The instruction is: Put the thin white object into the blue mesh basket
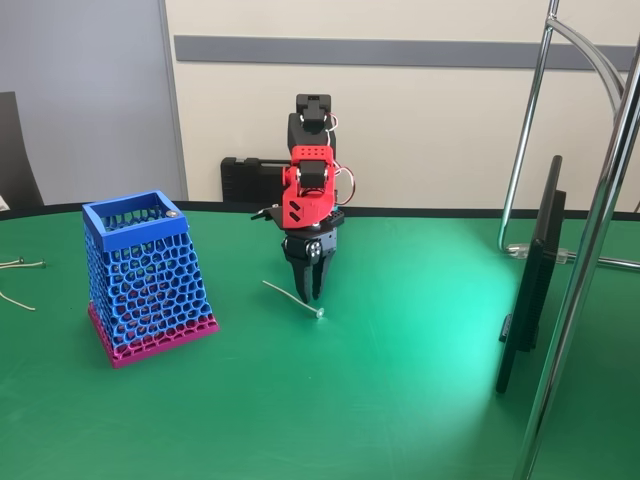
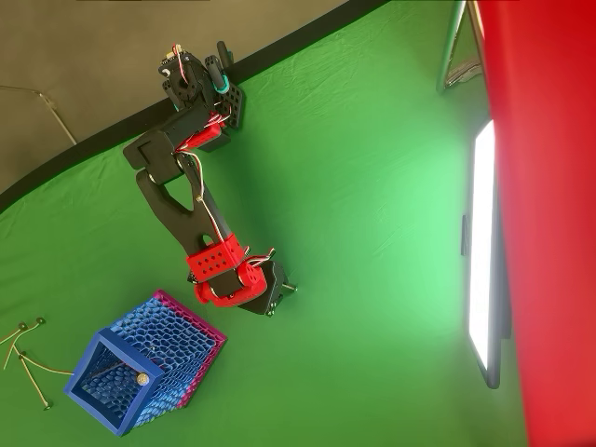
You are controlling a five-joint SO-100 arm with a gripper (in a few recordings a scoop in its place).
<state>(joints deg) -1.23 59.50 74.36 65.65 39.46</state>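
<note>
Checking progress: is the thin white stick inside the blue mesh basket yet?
No, the thin white stick lies on the green table beside the gripper.

I see the thin white object [image 1: 292, 299], a slim pale stick with a small knob at its right end, lying flat on the green bench. Left of it, apart, stands the blue mesh basket [image 1: 146, 272], upright, magenta-based, tapered.

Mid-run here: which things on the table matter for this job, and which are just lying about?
Job:
thin white object, lying on the green table under the gripper
blue mesh basket, upright

Lying about:
pale wiry strands beside the basket
flat screen standing on edge
chrome stand
</note>
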